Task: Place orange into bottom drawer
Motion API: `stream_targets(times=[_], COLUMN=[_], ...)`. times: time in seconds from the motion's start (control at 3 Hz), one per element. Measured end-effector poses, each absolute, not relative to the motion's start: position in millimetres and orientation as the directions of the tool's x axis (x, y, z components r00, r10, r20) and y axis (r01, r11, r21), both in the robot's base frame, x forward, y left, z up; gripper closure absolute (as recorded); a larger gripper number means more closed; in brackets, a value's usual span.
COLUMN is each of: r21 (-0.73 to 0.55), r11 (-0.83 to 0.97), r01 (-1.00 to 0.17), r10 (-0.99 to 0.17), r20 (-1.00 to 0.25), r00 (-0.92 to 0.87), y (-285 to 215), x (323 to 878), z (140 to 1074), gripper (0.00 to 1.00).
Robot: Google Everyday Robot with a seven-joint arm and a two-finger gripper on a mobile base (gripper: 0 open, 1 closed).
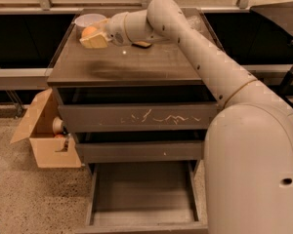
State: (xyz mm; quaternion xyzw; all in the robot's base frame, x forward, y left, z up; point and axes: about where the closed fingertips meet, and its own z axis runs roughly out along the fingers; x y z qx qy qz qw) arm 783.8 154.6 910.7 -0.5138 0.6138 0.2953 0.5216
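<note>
The bulky white robot arm (205, 67) reaches across the dark wooden desk (136, 67) of three drawers, whose deep grey bottom drawer (141, 196) stands pulled open below the front edge. Over the desk's back-left corner, just beside the round white bowl (88, 18), the pale two-finger gripper (94, 34) is clenched on the small round orange (89, 31), which sits between its fingers.
</note>
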Motion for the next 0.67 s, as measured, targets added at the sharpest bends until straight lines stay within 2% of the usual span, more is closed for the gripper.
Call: stream_targets(times=[0.67], r21=[-0.191], r11=[0.166], r01=[-0.968], r10=[-0.356], r20=[-0.927], r00=[0.121], y=[171.8], x=[727.5], z=[916.3], gripper=[1.00])
